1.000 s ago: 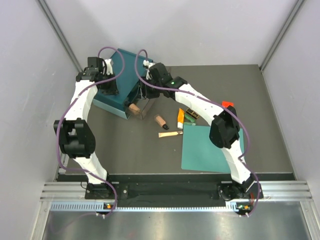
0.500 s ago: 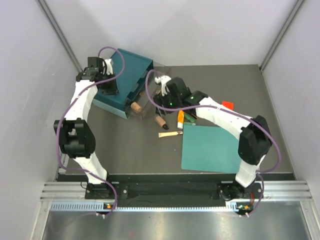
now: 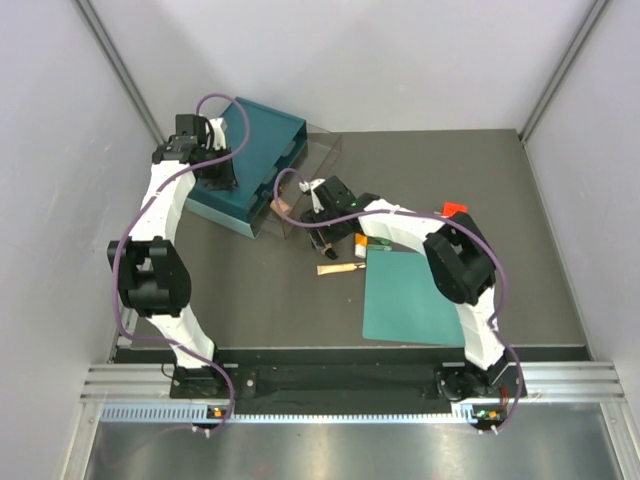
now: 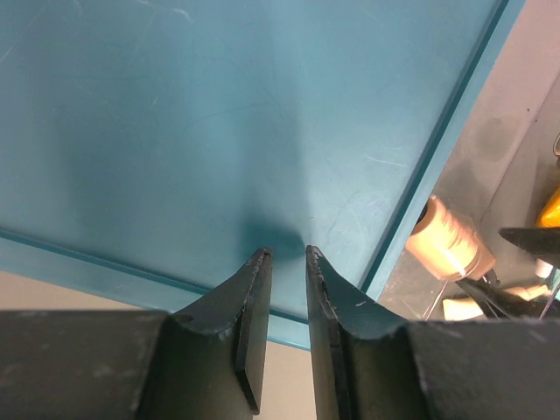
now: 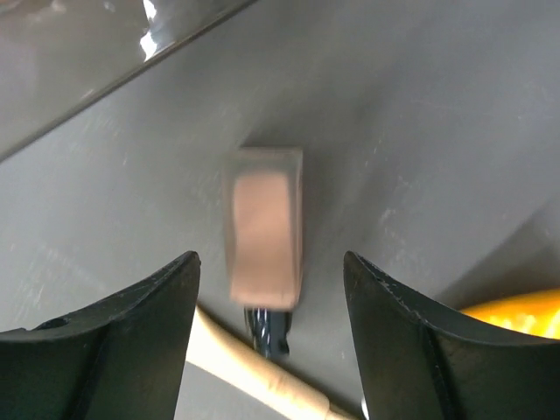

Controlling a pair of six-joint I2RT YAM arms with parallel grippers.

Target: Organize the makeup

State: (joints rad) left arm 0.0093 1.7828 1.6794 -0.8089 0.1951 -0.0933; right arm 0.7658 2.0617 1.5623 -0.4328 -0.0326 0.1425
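Observation:
My right gripper (image 3: 323,231) is open and low over a tan-brown bottle (image 3: 322,243) lying on the table. In the right wrist view the bottle (image 5: 262,226) lies between my open fingers (image 5: 271,258), untouched, dark cap toward me. The beige stick (image 3: 340,268) lies just in front of it and shows in the right wrist view (image 5: 254,372). An orange tube (image 5: 516,311) is at the right. A second tan bottle (image 3: 272,210) lies in the clear drawer (image 3: 305,190). My left gripper (image 3: 218,178) is slightly open and just over the teal box (image 4: 175,114). The palette is mostly hidden by my right arm.
The teal box (image 3: 255,150) stands at the back left with its clear drawer pulled out to the right. A flat teal mat (image 3: 415,295) lies at the front right. A small red cube (image 3: 455,208) sits behind it. Grey walls close in three sides.
My right gripper has pulled back from the clear drawer, leaving a tan bottle in it, and come down over the second bottle on the table. The left arm has not moved.

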